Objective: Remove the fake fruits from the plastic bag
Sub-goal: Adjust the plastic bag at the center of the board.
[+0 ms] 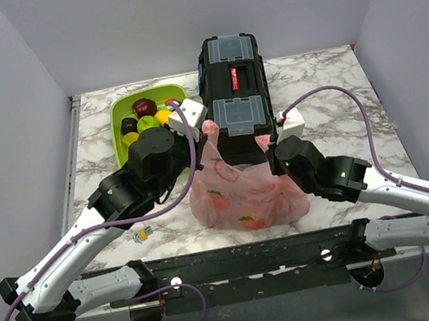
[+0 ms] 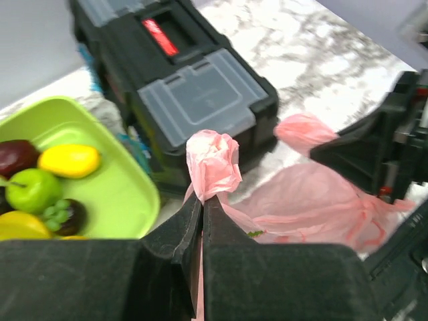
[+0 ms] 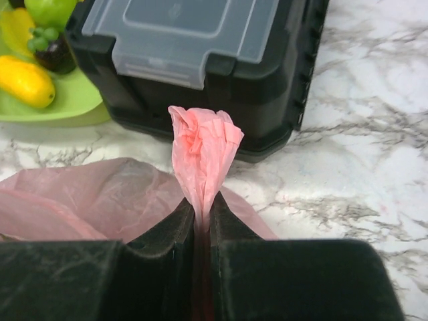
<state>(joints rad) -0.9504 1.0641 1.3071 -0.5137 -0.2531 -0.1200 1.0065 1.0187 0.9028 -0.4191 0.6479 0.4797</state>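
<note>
The pink plastic bag (image 1: pixel 245 192) sits on the marble table in front of the black toolbox. Red and orange fruit prints (image 1: pixel 252 222) show on its film, and it looks empty. My left gripper (image 1: pixel 208 131) is shut on the bag's left handle (image 2: pixel 212 162), holding it up. My right gripper (image 1: pixel 269 147) is shut on the bag's right handle (image 3: pixel 202 152), also raised. The bag is slack between the two grippers. In the left wrist view the bag body (image 2: pixel 314 200) lies below and to the right, with the right arm behind it.
A black toolbox (image 1: pixel 234 95) with clear lid compartments stands right behind the bag. A lime-green tray (image 1: pixel 119 115) at back left holds a dark maroon apple, a green apple and yellow oval fruits. A small object (image 1: pixel 141 235) lies on the table near the left arm.
</note>
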